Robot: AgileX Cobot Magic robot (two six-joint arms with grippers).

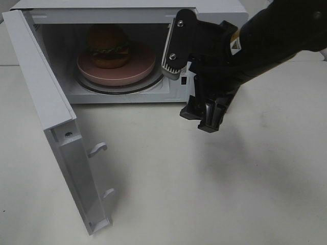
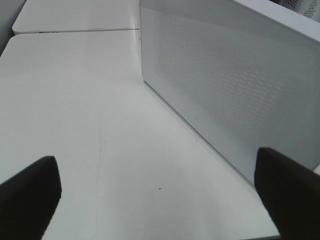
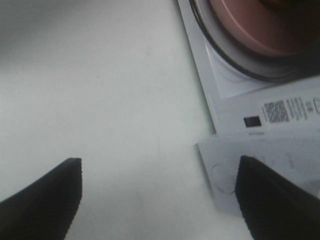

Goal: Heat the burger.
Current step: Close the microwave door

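Right gripper [image 3: 160,205], jaws spread wide and empty, poised over the table [image 1: 230,178] just in front of the microwave [image 1: 219,9]. Left gripper [image 2: 160,200], likewise wide and empty, beside the microwave's open door. The burger [image 1: 107,46] sits on the pink dish [image 1: 140,71] inside. Loading appears done; the door [image 1: 46,107] stands open, so closing and starting are left.

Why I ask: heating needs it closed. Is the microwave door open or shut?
Open. The door stands out at the left with its latch hooks exposed, and the burger on the pink dish shows inside.
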